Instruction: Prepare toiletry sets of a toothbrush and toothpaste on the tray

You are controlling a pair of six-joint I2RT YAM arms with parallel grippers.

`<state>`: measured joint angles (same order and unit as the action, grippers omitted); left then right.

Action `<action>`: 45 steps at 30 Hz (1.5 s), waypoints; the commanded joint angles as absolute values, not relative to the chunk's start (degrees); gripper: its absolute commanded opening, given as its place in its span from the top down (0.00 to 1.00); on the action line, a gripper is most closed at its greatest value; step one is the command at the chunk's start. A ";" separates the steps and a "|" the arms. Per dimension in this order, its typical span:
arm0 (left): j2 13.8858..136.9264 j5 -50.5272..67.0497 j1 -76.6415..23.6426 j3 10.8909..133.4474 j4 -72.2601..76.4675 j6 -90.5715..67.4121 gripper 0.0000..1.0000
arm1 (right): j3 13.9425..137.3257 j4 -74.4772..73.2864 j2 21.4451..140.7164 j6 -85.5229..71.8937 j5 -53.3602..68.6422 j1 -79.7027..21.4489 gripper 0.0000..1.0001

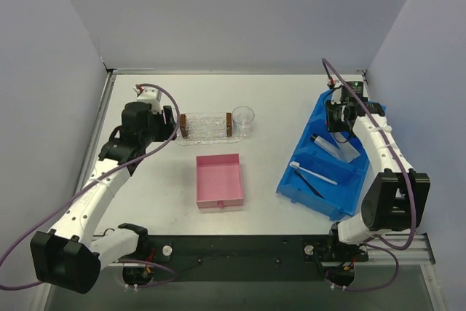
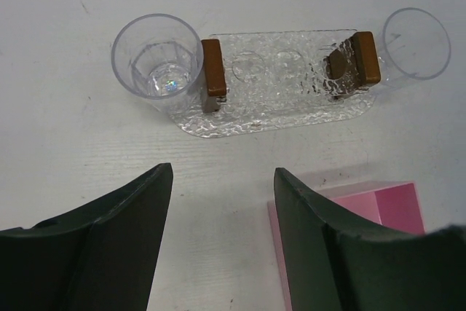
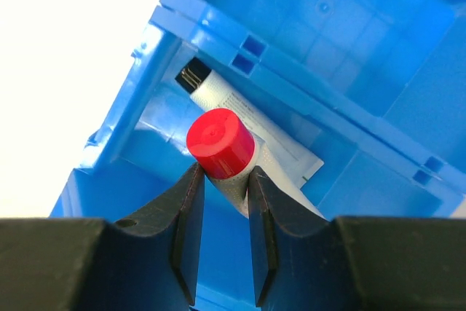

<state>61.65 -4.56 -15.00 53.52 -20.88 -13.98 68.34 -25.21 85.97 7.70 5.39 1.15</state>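
My right gripper (image 3: 226, 176) is shut on a silver toothpaste (image 3: 231, 183) just below its red cap (image 3: 220, 143), held above the blue bin (image 3: 349, 56). A second toothpaste (image 3: 280, 143), black-capped, lies in the bin beneath it. From above, the right gripper (image 1: 339, 123) hangs over the bin's far end, and a white toothbrush (image 1: 314, 173) lies in its near half. The clear tray (image 2: 280, 111) with two brown blocks (image 2: 212, 71) lies ahead of my left gripper (image 2: 222, 172), which stands open over bare table with nothing between its fingers.
A clear cup (image 2: 156, 56) stands against the tray's left end and another cup (image 2: 416, 41) at its right end. A pink box (image 1: 219, 180) sits near the table's middle. The blue bin (image 1: 349, 187) fills the right side. A dark toothbrush (image 1: 312, 186) lies beside the white one.
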 commanded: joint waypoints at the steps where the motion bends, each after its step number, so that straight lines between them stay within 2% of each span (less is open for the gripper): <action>1: 63.63 -0.01 -17.57 58.09 -19.07 -13.35 0.32 | 74.34 -25.66 81.48 6.86 4.04 1.41 1.00; 14: 73.38 9.75 -29.08 68.19 -11.00 -14.06 0.32 | 81.21 -27.42 74.54 0.00 9.40 0.79 1.00; 17: 76.72 11.95 -32.16 70.57 -6.87 -15.38 0.32 | 81.56 -27.86 72.69 -6.05 12.91 0.35 1.00; 25: 87.79 16.43 -40.33 82.69 1.73 -18.88 0.32 | 83.32 -27.95 70.05 -18.00 13.10 -9.93 1.00; 32: 94.12 19.77 -44.64 85.95 9.84 -25.66 0.31 | 85.08 -26.55 70.84 -29.60 15.55 -11.95 1.00; 45: 100.90 22.93 -46.41 89.74 9.58 -32.16 0.30 | 85.43 -23.64 71.28 -33.66 17.75 -15.20 1.00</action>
<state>100.27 20.03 -46.52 85.91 5.39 -28.71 82.63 -27.49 71.77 -31.73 16.53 -14.22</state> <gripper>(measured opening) 0.696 0.222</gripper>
